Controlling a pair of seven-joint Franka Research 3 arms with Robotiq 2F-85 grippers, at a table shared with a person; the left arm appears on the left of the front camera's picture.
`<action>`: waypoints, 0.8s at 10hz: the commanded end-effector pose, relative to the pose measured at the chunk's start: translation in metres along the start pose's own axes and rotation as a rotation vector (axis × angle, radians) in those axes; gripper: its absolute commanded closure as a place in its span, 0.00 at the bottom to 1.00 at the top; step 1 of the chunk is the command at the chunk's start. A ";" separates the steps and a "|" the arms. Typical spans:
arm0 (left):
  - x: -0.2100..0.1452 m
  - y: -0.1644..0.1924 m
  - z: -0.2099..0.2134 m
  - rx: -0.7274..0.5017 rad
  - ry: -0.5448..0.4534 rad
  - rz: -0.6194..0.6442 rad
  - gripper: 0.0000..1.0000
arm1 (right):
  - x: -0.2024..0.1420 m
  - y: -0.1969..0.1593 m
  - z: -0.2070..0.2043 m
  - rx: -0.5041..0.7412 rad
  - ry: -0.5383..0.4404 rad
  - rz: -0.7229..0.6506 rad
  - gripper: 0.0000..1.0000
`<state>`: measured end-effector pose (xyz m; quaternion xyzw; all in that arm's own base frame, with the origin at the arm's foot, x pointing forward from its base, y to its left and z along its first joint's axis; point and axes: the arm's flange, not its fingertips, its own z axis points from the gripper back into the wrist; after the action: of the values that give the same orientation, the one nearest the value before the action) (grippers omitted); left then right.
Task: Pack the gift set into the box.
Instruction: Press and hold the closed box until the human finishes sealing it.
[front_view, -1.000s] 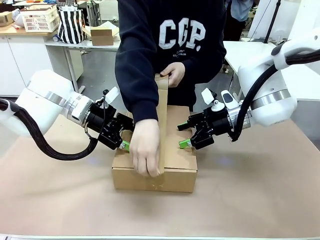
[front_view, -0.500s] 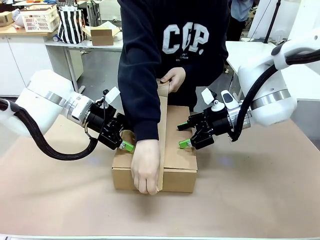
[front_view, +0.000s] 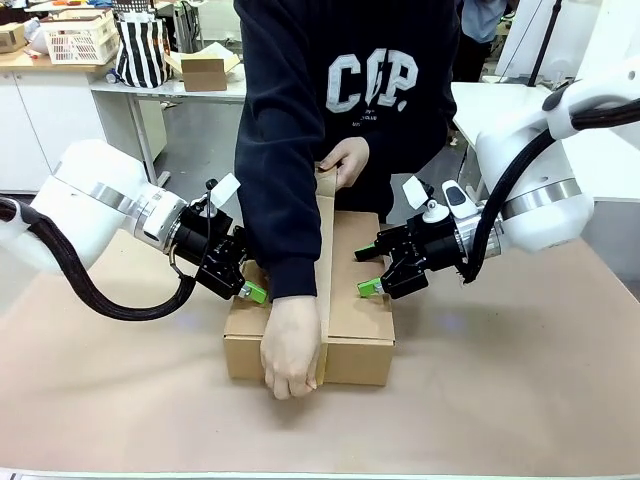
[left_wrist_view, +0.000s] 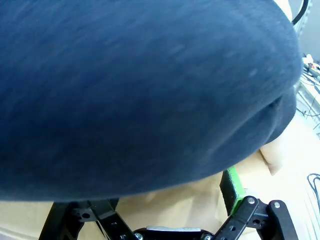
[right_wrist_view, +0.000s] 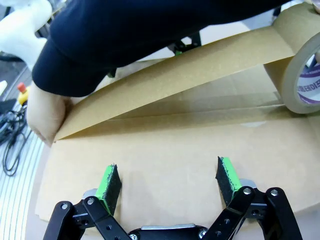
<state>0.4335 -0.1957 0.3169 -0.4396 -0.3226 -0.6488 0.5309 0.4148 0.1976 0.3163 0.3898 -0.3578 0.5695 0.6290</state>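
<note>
The box (front_view: 355, 300) stands shut in the middle of the table, its top also seen close up (right_wrist_view: 175, 150). A person stretches brown tape (front_view: 325, 240) over the lid seam from a roll (right_wrist_view: 300, 70) held at the far edge. Their other hand (front_view: 290, 350) presses the tape end onto the box's front face. My left gripper (front_view: 250, 285) is open at the lid's left side, one green pad (left_wrist_view: 232, 187) showing under the dark sleeve. My right gripper (front_view: 366, 270) is open over the lid's right side (right_wrist_view: 167, 167), holding nothing. The gift set is out of view.
The tabletop (front_view: 520, 380) lies bare to the right, left and front of the box. On a back counter stand a small carton (front_view: 205, 72), a striped bag (front_view: 142, 50) and a white basket (front_view: 80, 38). The person's arm crosses between my grippers.
The person's hand slid the tape end from the lid's front edge down onto the front face. Both arms stayed where they were.
</note>
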 end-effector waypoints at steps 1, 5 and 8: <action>-0.002 -0.001 0.000 0.001 0.005 0.000 0.00 | -0.003 0.001 0.000 0.007 0.007 -0.005 0.00; -0.002 -0.001 0.000 0.001 0.005 0.000 0.00 | -0.003 0.001 0.000 0.007 0.007 -0.005 0.00; -0.002 -0.001 0.000 0.001 0.005 0.000 0.00 | -0.003 0.001 0.000 0.007 0.007 -0.005 0.00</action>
<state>0.4338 -0.1955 0.3171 -0.4393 -0.3229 -0.6487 0.5310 0.4147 0.1977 0.3164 0.3905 -0.3578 0.5695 0.6286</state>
